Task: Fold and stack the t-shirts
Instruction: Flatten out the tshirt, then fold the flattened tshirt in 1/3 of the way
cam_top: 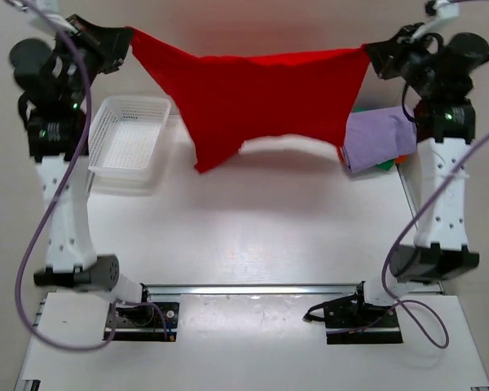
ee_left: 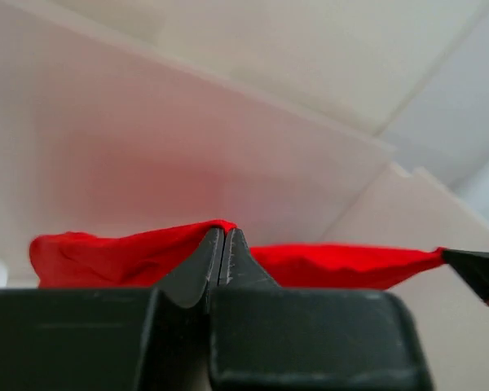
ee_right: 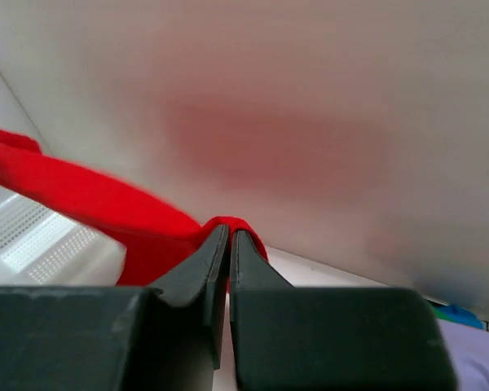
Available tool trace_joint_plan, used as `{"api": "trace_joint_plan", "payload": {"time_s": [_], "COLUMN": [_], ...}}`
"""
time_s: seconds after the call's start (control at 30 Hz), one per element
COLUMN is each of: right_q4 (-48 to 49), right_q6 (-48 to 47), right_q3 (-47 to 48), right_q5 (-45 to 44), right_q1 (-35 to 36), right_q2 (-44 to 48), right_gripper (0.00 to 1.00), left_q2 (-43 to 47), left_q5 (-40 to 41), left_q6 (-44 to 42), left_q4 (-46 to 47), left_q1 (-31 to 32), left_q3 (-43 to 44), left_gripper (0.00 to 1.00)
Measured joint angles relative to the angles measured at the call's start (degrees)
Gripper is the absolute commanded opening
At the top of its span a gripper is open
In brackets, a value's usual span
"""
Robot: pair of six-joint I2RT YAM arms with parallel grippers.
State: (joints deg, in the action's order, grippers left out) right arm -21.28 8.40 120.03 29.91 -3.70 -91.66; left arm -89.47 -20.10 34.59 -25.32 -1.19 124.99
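The left pincer (cam_top: 129, 41) at ten o'clock and the right pincer (cam_top: 368, 55) at two were each closed tight on a corner of the red t-shirt (cam_top: 261, 98), stretched aloft over the desk (cam_top: 253, 236). This seemed the spreading step; next it called for lowering the cloth flat, clear of the lavender t-shirt (cam_top: 376, 138) at three.

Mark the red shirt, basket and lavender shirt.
Red shirt (cam_top: 253, 98): top view, middle of the hanging cloth.
Basket (cam_top: 130, 140): top view, bare mesh floor.
Lavender shirt (cam_top: 379, 138): top view, folded top face.

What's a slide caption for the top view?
Left gripper and right gripper hold the red t-shirt stretched between them; basket left, folded stack right.
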Motion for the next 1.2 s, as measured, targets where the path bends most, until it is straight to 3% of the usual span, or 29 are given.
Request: {"api": "trace_joint_plan", "payload": {"time_s": [0.1, 0.27, 0.43, 0.57, 0.73, 0.9, 1.2], "right_q4": [2.91, 5.44, 1.09, -4.87, -8.31, -14.88, -22.08], "right_q6": [0.9, 1.14, 0.81, 0.57, 0.5, 2.36, 3.65], "right_q3": [-10.4, -34.34, -60.96, -71.01, -75.95, -81.85, -82.12], "right_q5": [1.99, 6.23, 6.84, 6.91, 5.05, 0.61, -2.8], "right_q1": [-2.36, -3.08, -4.76, -5.09, -3.76, -4.92, -3.58], "right_q2": [6.86, 13.6, 13.6, 17.64, 23.61, 30.16, 34.05], "right_gripper": [0.0, 0.0, 0.0, 0.0, 0.0, 0.0, 0.0], "left_q2": [9.57, 24.26, 29.38, 42.14, 56.96, 61.53, 66.93], "left_q5": [-0.42, -1.38, -0.11, 0.15, 0.11, 0.22, 4.52], "left_q6": [-0.24, -0.48, -0.52, 1.57, 3.98, 5.33, 6.23], "left_q4": [4.11, 11.82, 7.5, 0.83, -1.97, -6.95, -15.06], "left_q1": [1.79, 5.22, 8.11, 10.25, 12.81, 15.21, 15.32], "left_q3": [-7.52, -38.62, -68.43, -85.48, -91.34, -93.74, -89.66], "left_gripper": [0.0, 0.0, 0.0, 0.0, 0.0, 0.0, 0.0]}}
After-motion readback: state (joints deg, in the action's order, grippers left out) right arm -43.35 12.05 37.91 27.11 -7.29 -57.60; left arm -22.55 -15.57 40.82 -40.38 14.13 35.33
